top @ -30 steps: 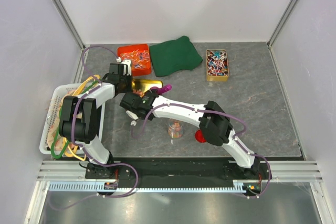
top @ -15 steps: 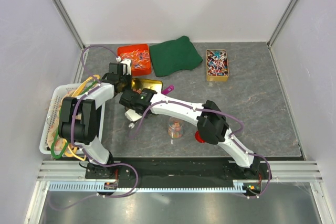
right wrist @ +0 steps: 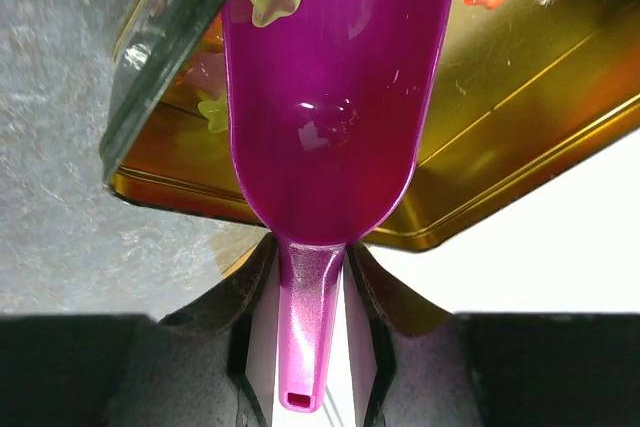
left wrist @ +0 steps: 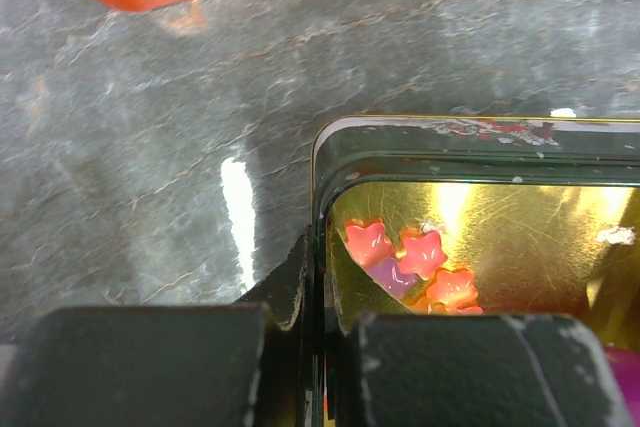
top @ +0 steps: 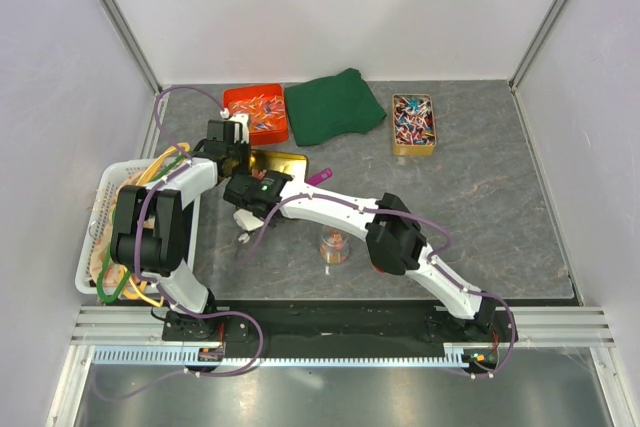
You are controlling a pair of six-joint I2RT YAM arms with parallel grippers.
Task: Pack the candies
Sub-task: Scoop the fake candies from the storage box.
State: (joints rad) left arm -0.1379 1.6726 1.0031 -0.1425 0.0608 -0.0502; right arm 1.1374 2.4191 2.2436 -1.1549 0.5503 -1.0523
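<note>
a grey marbled surface (top: 500,207) sits inside white walls, with an orange tray (top: 255,112), a folded green cloth (top: 335,107) and a small gold box of twist-wrapped sweets (top: 413,124) along its far side, and a white basket (top: 86,252) at the left edge. just in front of the orange tray lies an open gold tin (left wrist: 450,137), and the candies (left wrist: 410,255) are in it: star-shaped pieces, pink, orange and one purple in the left wrist view, gathered near a corner. the left gripper (left wrist: 320,322) is clamped on the tin's left wall, one finger outside and one inside. the right gripper (right wrist: 310,292) is closed on the handle of a purple scoop (right wrist: 330,97), whose bowl reaches over the rim into the tin; a pale green candy lies at the far end of the bowl, with more orange and pink ones on the gold floor beside it. nearer the arm bases stands a clear jar (top: 335,246), apart from the tin, with a few candies inside
</note>
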